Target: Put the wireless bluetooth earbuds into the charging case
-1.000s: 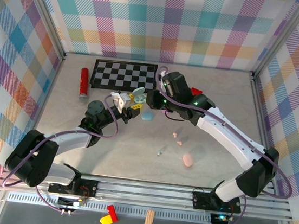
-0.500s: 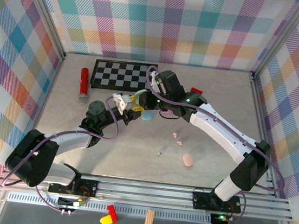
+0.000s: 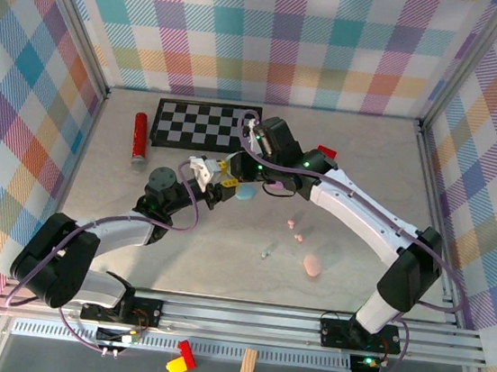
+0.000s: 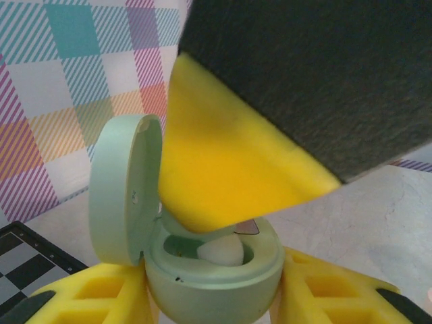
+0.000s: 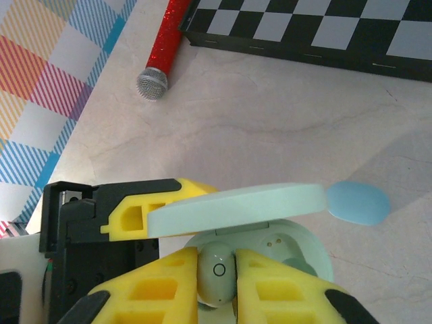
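Right arm has swung left since a second ago. Its fingers now sit over the case held by the left arm, where before they were off to its right.

Left fingers (image 4: 324, 291) are clenched on the green case (image 4: 212, 273), one each side of its base. The lid (image 4: 125, 189) is hinged open and stands upright.

Right fingers (image 5: 155, 297) pinch a green earbud (image 5: 217, 273), its lower end down in the case's well.

From the top camera, the two grips meet mid-bench (image 3: 221, 264), just in front of the checkerboard (image 3: 206, 125). A blue case (image 3: 246, 192) lies closed just beside them. A pink case (image 3: 312, 266) and pink earbuds (image 3: 297, 237) lie nearer the arm bases, well apart from the grip. A red microphone (image 3: 139, 136) lies near the left wall.
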